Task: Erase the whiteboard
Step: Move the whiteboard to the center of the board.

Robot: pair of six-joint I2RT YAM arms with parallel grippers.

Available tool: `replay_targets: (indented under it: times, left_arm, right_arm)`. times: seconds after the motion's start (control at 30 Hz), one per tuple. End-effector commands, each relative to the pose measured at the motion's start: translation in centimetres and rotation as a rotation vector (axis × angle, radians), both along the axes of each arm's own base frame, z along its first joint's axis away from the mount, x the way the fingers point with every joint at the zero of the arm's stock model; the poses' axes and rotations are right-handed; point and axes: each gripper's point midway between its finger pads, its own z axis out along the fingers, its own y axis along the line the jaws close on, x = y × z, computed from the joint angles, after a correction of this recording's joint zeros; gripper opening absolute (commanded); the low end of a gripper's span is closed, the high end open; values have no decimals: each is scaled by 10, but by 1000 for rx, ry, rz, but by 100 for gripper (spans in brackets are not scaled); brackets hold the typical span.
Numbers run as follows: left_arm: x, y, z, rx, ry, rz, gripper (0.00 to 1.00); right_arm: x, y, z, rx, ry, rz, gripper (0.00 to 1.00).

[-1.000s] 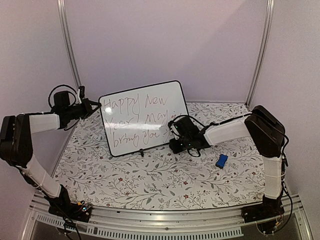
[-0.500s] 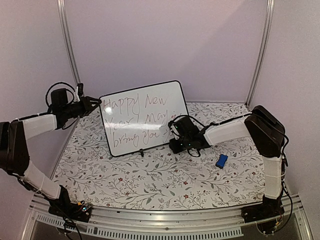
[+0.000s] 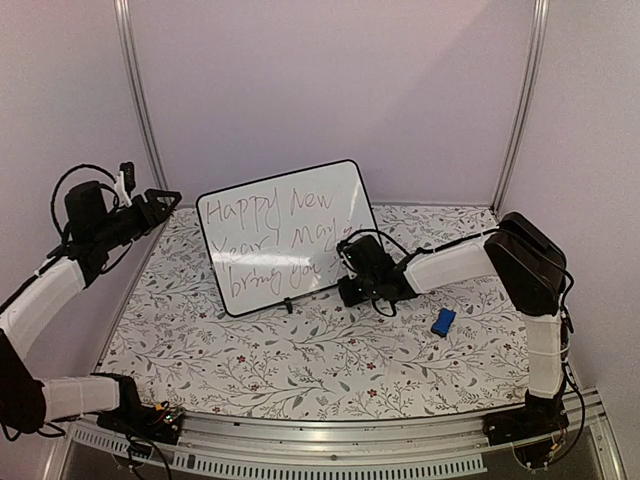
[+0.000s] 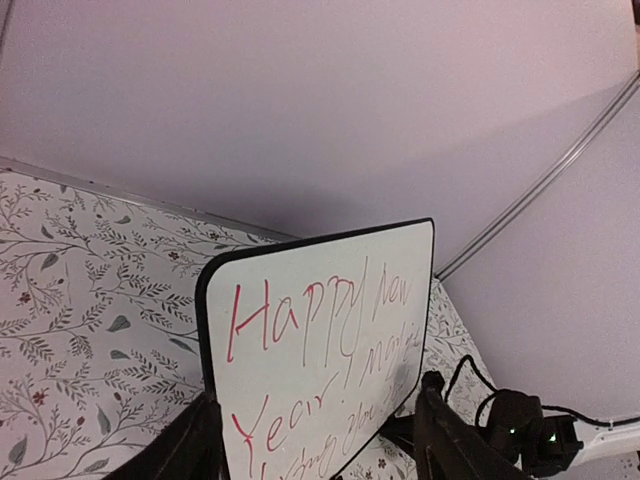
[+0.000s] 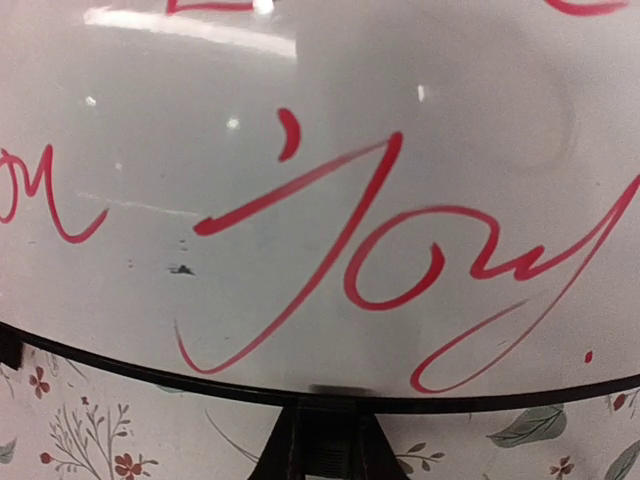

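Observation:
The whiteboard (image 3: 285,235) stands tilted at the middle of the table, with red handwriting across its face. My left gripper (image 3: 165,197) hangs open just left of the board's upper left corner, not touching it. In the left wrist view the whiteboard (image 4: 320,330) shows beyond the gripper (image 4: 320,395), between its two dark fingers (image 4: 195,440). My right gripper (image 3: 348,270) is at the board's lower right edge. In the right wrist view its gripper (image 5: 322,405) is shut on the black rim of the whiteboard (image 5: 300,150).
A small blue eraser block (image 3: 443,321) lies on the floral tablecloth (image 3: 300,370) to the right, below my right forearm. Pale walls and metal posts (image 3: 135,90) enclose the table at the back and sides.
My left gripper has opened and drawn back to the left. The right gripper has closed on the rim. The board has stayed put.

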Motion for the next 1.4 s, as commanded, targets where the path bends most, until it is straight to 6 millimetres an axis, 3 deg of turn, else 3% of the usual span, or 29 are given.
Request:
replay_targets:
  times: [0.0, 0.3, 0.97, 1.27, 1.37]
  left_arm:
    - [-12, 11, -16, 27, 8, 59, 65]
    - [-14, 19, -34, 23, 36, 82, 68]
    - [-28, 23, -12, 28, -53, 106, 70]
    - [-29, 21, -10, 19, -65, 94, 71]
    - [-30, 21, -9, 22, -68, 95, 71]
  right_arm:
    - [6, 11, 3, 18, -41, -5, 2]
    - [-11, 11, -9, 10, -11, 28, 0]
    - [-90, -16, -2, 28, 41, 72, 0]
    - [-90, -33, -7, -25, 30, 24, 2]
    - [-87, -35, -11, -52, 21, 17, 12]
